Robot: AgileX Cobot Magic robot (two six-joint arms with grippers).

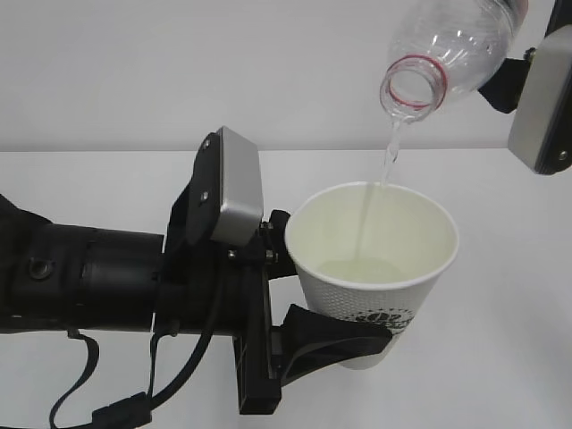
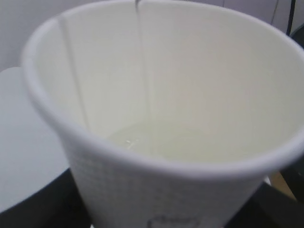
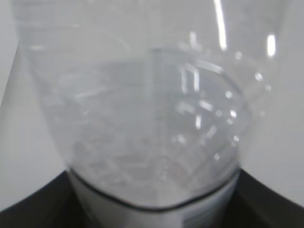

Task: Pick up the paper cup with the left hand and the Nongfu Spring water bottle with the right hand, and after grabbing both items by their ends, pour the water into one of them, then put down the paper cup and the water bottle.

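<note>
Exterior view: water (image 1: 390, 156) is poured, upper right.
Paper cup (image 1: 380, 268) is gripped by left-hand (image 1: 335, 295) jaws; bottle (image 1: 451, 54) by right-hand (image 1: 523, 85) jaws.

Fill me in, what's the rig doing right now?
Mid-pour. The left gripper holds the paper cup upright near its base, off the table. The right gripper, mostly out of frame, holds the water bottle tilted with its mouth down above the cup. A thin stream of water runs into the cup, and a shallow pool covers its bottom. Some water is left in the bottle.
</note>
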